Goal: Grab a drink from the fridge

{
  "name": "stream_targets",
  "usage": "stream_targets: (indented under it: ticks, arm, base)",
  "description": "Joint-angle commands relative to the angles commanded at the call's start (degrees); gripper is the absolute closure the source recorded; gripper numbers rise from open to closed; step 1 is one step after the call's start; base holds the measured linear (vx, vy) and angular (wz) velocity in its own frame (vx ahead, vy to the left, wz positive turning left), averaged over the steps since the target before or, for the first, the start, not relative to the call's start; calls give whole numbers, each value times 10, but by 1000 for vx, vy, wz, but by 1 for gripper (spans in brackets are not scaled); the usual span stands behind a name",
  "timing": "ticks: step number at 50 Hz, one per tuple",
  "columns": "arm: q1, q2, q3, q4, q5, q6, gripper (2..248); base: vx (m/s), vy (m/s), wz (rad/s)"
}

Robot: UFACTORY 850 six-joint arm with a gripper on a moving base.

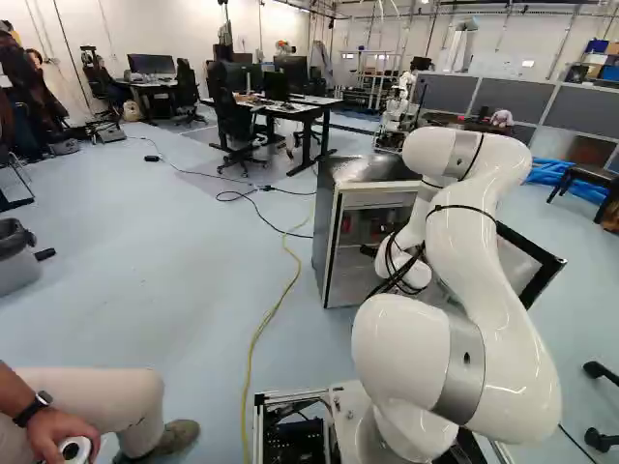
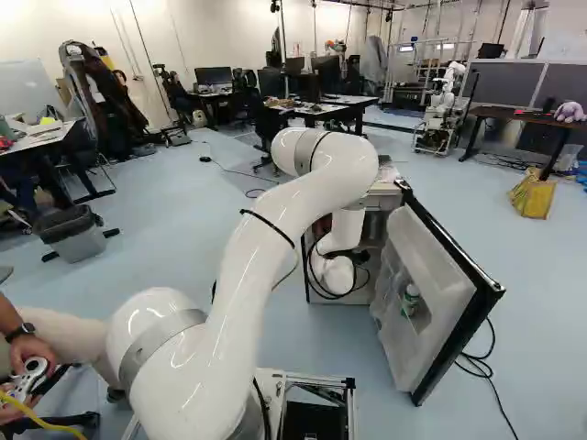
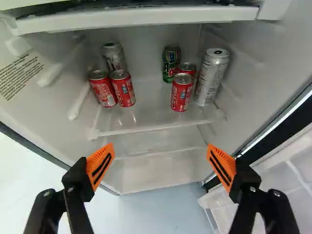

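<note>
"Drink cans (image 3: 181,91), where?"
"Fridge (image 1: 330,237) shelf (image 3: 156,129), two clusters."
"Claw (image 3: 160,146)?"
"Fingers wide apart, gripping nothing; likely spread so a can fits between."
"Door (image 2: 445,275)?"
"Open, probably giving the arm (image 2: 303,197) room to reach in."

Bright room | glare on arm (image 1: 474,242) | fridge (image 3: 146,53) softly lit | wrist-view floor (image 3: 14,170) near-white

Robotics lab w/ office bits: another robot (image 2: 438,110), desks (image 2: 321,108), PC monitors (image 2: 213,77), cables on flr (image 1: 266,217).
</note>
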Motion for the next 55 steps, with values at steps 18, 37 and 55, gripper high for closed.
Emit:
stream_targets:
  ticks: [18,37,55]
  arm:
    - [6,-11,-21,0,0,0,3]
    - [15,-27,-53,0,0,0,3]
    - [22,-43,-85,0,0,0,3]
  base:
    - [0,0,0]
    - [0,0,0]
    - [0,0,0]
